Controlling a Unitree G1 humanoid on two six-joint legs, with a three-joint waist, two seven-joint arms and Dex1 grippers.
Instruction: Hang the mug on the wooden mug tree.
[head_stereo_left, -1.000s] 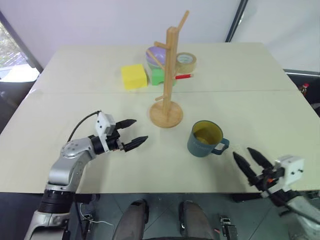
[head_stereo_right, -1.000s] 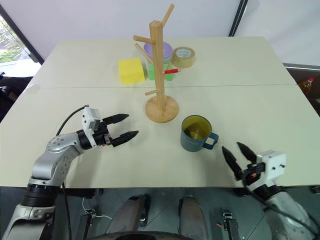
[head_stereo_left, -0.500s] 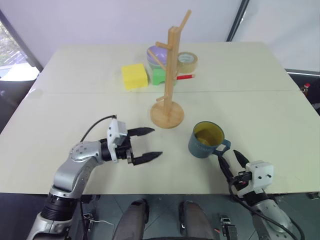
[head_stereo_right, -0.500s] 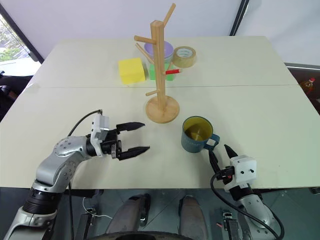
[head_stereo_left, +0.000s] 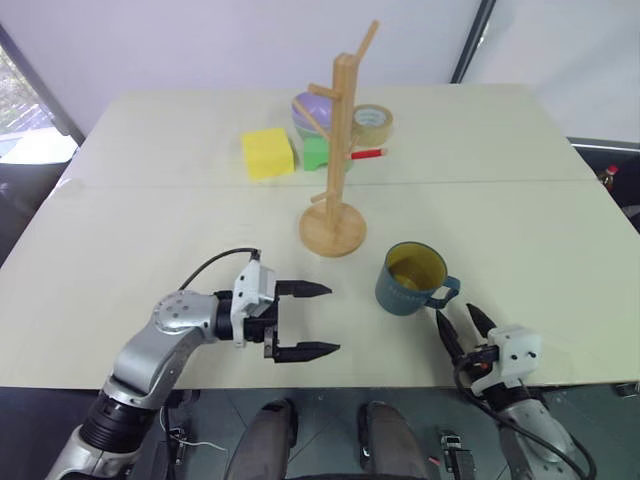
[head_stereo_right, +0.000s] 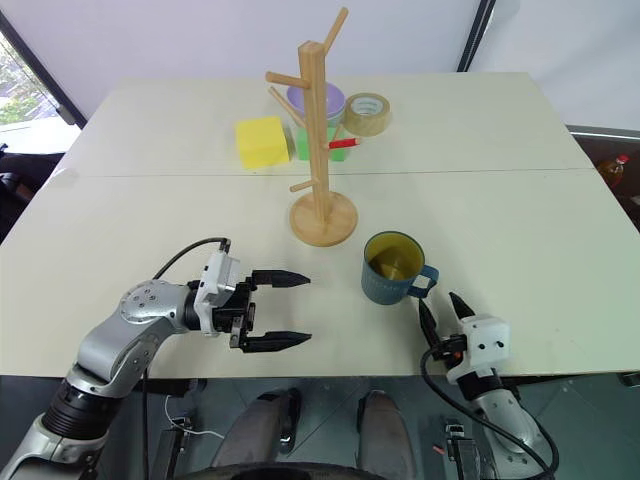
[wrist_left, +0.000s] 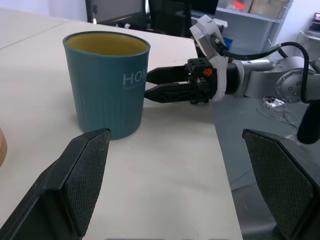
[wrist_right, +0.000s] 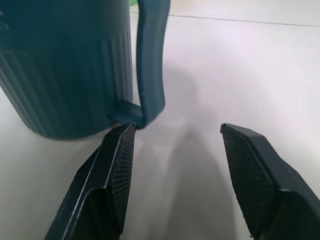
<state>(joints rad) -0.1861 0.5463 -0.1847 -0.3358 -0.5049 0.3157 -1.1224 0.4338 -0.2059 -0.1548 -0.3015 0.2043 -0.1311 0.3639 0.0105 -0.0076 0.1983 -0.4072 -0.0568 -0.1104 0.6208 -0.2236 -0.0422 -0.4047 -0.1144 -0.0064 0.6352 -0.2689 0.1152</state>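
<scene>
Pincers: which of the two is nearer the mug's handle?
The right pincer. It sits open just below the mug, by its handle. The left pincer is open further off, on the side away from the handle.

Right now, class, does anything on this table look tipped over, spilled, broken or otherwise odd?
Nothing stands out. The dark teal mug with the yellow inside stands upright on the cream table, beside the upright light-wood mug tree. No spill or damage shows.
</scene>
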